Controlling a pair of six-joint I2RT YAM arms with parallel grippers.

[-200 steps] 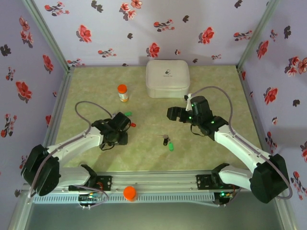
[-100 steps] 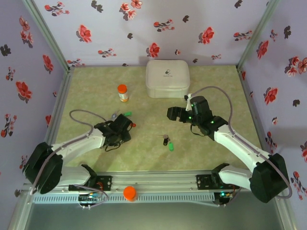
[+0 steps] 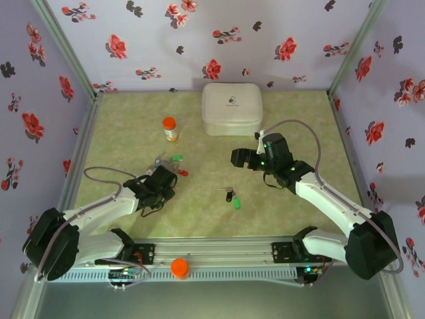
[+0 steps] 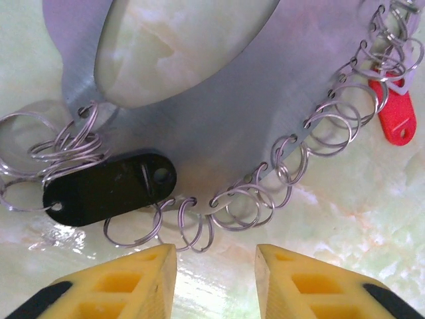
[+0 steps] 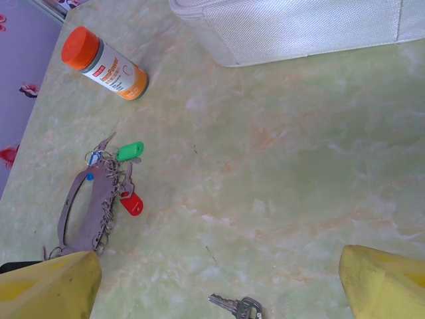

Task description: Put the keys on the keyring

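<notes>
My left gripper (image 4: 216,266): jaws partly spread, empty, just beside the keyring (image 4: 219,133). My right gripper (image 5: 219,282): jaws spread wide, holding nothing.

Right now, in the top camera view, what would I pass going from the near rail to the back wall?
Orange disc → loose keys with a green tag → keyring → white case.

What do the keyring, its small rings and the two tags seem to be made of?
The keyring: likely sheet metal, flat, dull grey. The small rings: probably steel wire, bright silver, coiled. The black tag and red tag: seemingly plastic, smooth, evenly coloured, slightly glossy.
</notes>
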